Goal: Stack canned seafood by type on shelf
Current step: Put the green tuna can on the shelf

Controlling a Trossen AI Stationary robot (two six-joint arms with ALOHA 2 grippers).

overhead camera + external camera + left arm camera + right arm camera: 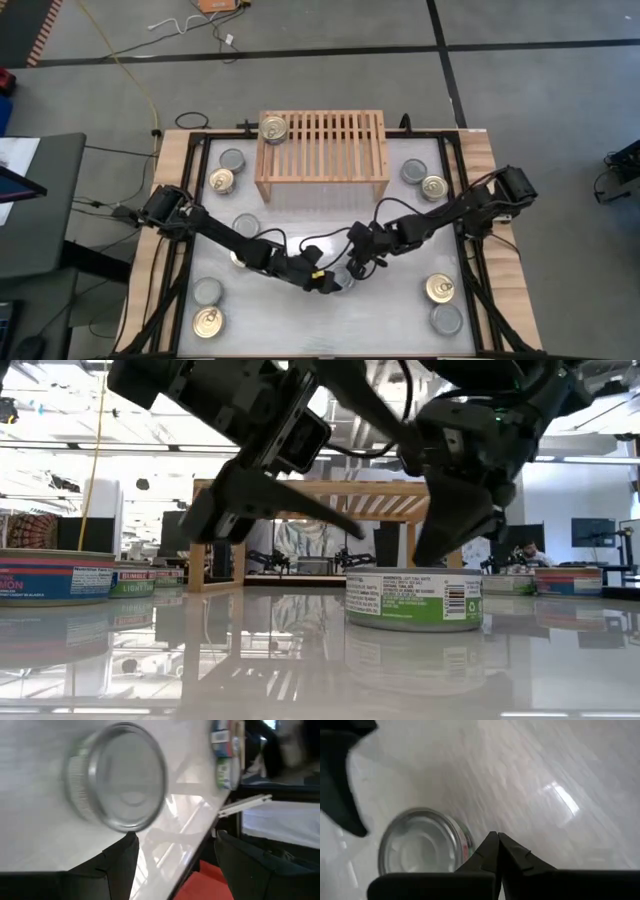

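Note:
A flat tin of canned seafood with a plain silver top and a green label [413, 600] stands on its base near the table's front middle [345, 284]. My left gripper [175, 855] is open just left of it, fingers above table level [300, 510], the tin [120, 777] ahead of them. My right gripper [497, 850] is shut, slanting down at the tin's right rim [437, 555]. The light-wood shelf [322, 150] stands at the far middle on its side legs, with one gold-topped tin [273, 128] on its left end. My right gripper brings its shut fingertips [490, 845] slanting down from the right onto the edge of the silver tin's top rim [462, 840]. Whether they touch the rim I cannot tell. The tin sits flat on the table.
Loose tins lie around: some at the far left [226, 170], two at mid left [245, 225], two at the near left [207, 308], two at the far right [424, 178], two at the near right [442, 304]. The white table's middle [320, 215] is bare.

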